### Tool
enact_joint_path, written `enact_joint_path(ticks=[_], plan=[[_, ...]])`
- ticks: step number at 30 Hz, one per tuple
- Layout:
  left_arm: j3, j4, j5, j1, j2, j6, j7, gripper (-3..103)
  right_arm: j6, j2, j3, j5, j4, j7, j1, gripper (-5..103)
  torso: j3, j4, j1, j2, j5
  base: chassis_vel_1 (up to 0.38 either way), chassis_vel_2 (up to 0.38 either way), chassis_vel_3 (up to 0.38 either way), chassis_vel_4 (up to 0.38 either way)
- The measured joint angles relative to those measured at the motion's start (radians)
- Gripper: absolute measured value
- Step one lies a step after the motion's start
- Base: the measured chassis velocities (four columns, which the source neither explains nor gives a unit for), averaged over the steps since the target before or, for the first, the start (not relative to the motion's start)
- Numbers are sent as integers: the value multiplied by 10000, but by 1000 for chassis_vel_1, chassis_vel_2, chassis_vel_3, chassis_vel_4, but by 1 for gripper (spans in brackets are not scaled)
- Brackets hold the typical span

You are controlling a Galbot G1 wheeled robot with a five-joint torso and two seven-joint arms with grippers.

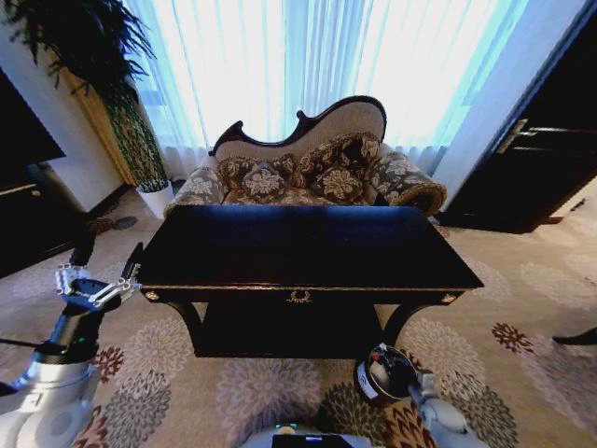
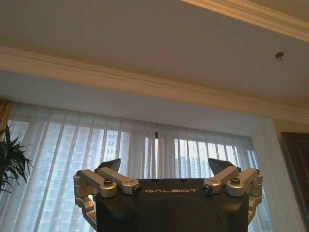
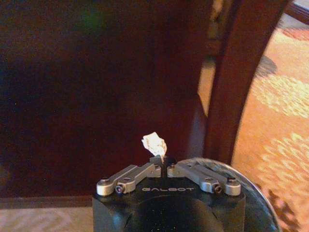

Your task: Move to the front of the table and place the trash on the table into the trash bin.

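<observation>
The dark glossy table [image 1: 308, 247] stands straight ahead, with its curved leg [image 3: 231, 96] close by in the right wrist view. My right gripper [image 3: 161, 158] is shut on a small white paper ball [image 3: 154, 143], held low beside that leg and just above the round rim of the trash bin [image 3: 256, 191]. In the head view the small dark trash bin [image 1: 384, 373] sits on the carpet at the table's front right corner, and something white and red shows inside it. My left gripper [image 1: 93, 280] is raised at the table's left end, open [image 2: 166, 166] and pointing up at the ceiling.
A patterned sofa [image 1: 308, 173] stands behind the table before bright curtains. A potted plant [image 1: 154, 191] is at the back left and a dark door [image 1: 532, 159] at the right. Flowered carpet surrounds the table.
</observation>
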Motion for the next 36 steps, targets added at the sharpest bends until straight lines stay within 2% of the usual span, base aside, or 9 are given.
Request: enact_joint_path(ticks=[15,18,20,22,24,29,32,34,36], plan=[[-11,180,-17,-43,4,-95,17,100,-694,38,-1053,-284,-1428,1799,1167,1,0,3,0,0,-1,0,0,0,0],[-45,153,-15,-3,-10,-111,39,100,-881,10,-1122,-494,-1794,1892,1352,17,0,1,0,0,0,0,0,0,0],[-51,145,-15,3,-11,-111,42,100,-896,-5,-1126,-524,-1841,1898,1379,17,0,0,1,0,0,0,0,0,0],[-57,102,-11,32,-21,-110,51,100,-921,-96,-1130,-575,-1918,1920,1470,33,0,1,1,0,0,0,0,0,0],[-56,92,-5,36,-27,-110,53,100,-926,-130,-1130,-582,-1918,1919,1478,33,0,2,1,0,0,0,0,0,0],[-18,34,31,52,-92,-110,68,100,-945,-270,-1116,-622,-1760,1733,1372,50,0,0,1,0,-2,0,0,0,0],[-17,4,42,87,-119,-110,78,100,-908,-299,-1076,-646,-1531,1328,1197,61,0,3,1,0,-1,0,0,0,0],[-38,-47,35,120,-134,-113,82,100,-540,-356,-1050,-812,-1101,371,794,66,0,3,1,0,0,0,0,0,0],[-46,-61,23,131,-172,-120,82,100,53,-458,-1170,-1169,-145,-461,-28,83,0,-1,0,-1,-1,0,0,0,0]])
